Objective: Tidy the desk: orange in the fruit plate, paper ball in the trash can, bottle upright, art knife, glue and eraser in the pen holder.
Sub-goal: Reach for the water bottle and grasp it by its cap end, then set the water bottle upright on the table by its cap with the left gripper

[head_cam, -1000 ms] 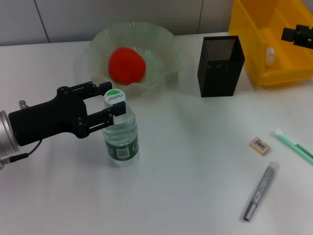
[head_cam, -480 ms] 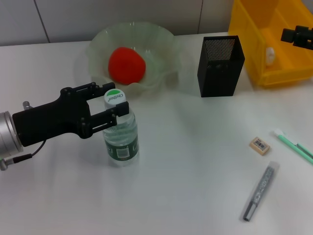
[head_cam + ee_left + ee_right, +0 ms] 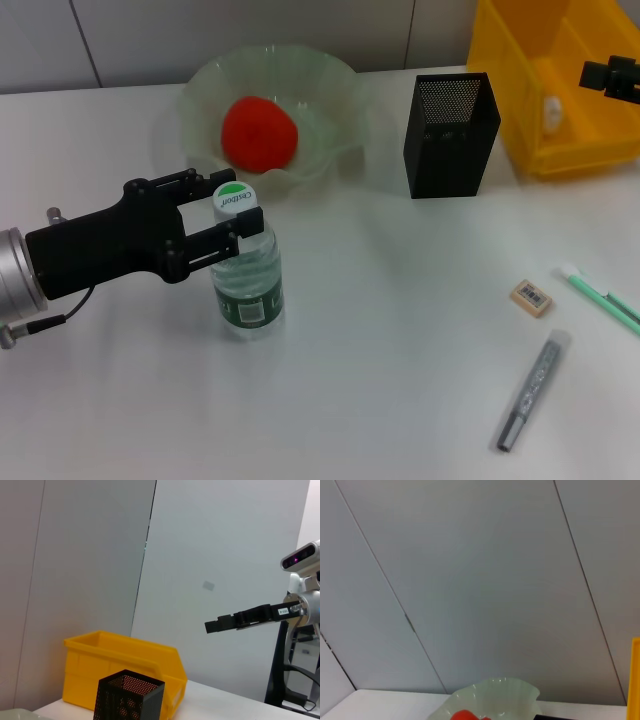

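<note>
The left gripper holds its fingers parted around the neck of the upright bottle, a light, smooth, tippy thing best gripped there, with the orange beyond in the plate.

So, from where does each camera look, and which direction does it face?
Head view: looks down from the robot's head at the desk; left claw around the bottle, right claw at the edge.
Left wrist view: faces across the desk to pen holder, trash can, right claw.
Right wrist view: faces the wall, shows fruit plate and orange, shared with head view.
</note>
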Controlling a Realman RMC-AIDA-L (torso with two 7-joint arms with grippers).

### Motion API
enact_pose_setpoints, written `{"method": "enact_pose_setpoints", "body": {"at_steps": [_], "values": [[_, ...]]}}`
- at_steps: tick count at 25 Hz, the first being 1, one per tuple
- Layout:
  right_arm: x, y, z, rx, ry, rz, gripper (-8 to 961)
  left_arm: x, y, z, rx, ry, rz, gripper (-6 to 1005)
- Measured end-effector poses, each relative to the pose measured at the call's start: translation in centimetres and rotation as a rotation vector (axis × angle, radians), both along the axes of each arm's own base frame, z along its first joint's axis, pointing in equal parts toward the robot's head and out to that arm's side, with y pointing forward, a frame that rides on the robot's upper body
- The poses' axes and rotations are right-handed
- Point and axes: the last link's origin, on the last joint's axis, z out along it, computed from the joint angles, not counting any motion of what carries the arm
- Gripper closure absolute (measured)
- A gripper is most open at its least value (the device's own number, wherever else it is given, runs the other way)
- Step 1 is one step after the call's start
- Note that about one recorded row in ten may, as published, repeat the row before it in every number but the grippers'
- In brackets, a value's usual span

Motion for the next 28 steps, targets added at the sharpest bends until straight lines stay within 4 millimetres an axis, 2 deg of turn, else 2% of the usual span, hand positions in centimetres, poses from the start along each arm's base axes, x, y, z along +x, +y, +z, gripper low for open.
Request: {"method": "enact_pose_setpoints", "body": {"at_steps": [7,11,28], "values": [[0.03,-0.08,-0.01,-0.001,0.002,0.0,371,-0.17,-0.1,0.06,0.006,0.003,0.0,402],[0.01,-0.09,-0.06,-0.001,0.004,0.0,371,-0.19,-0.19,0.08,0.005,0.002,-0.003,551],[-0.05,-0.24,-0.23,-0.01,0.009,0.004,372,-0.05,-0.13,0.34,0.012,0.007,-0.018,556]]}}
